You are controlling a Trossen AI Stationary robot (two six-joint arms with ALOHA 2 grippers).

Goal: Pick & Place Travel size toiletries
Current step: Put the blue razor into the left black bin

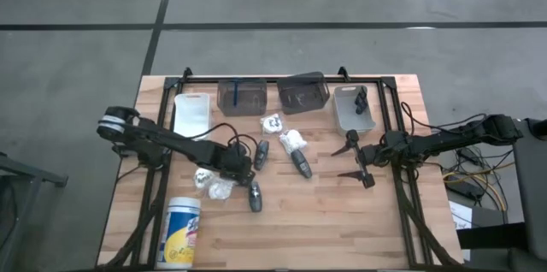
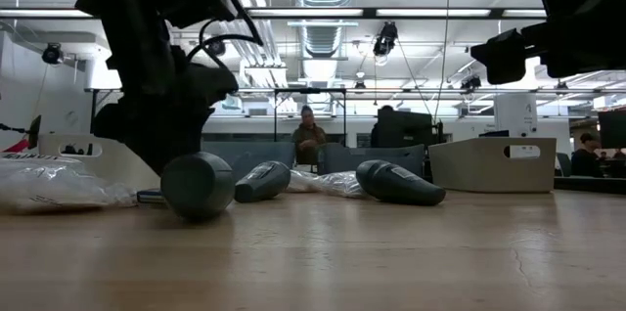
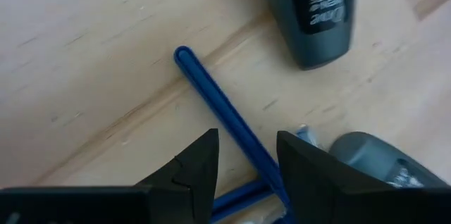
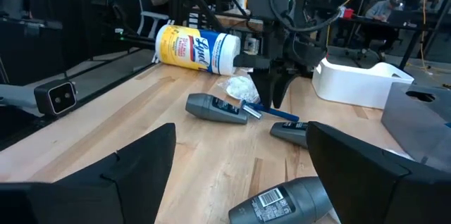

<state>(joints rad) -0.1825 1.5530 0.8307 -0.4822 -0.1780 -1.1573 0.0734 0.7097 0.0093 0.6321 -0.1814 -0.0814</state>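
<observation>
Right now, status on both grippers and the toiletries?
Left gripper over blue stick, not gripping. Right gripper open, empty. Grey tubes loose on table. Nothing blocking.

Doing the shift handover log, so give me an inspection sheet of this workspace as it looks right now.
Surface: light wooden table, no spills seen.
Job's things: dark grey oblong tubes, white packets, thin blue stick, loose mid-table.
Clutter: white wipes canister with yellow label lying down; grey and clear bins at the back.
Grippers: left tool straddling the blue stick; right tool open, empty.
Cables: black leads off the right edge.
Surroundings: people seated in the background.
</observation>
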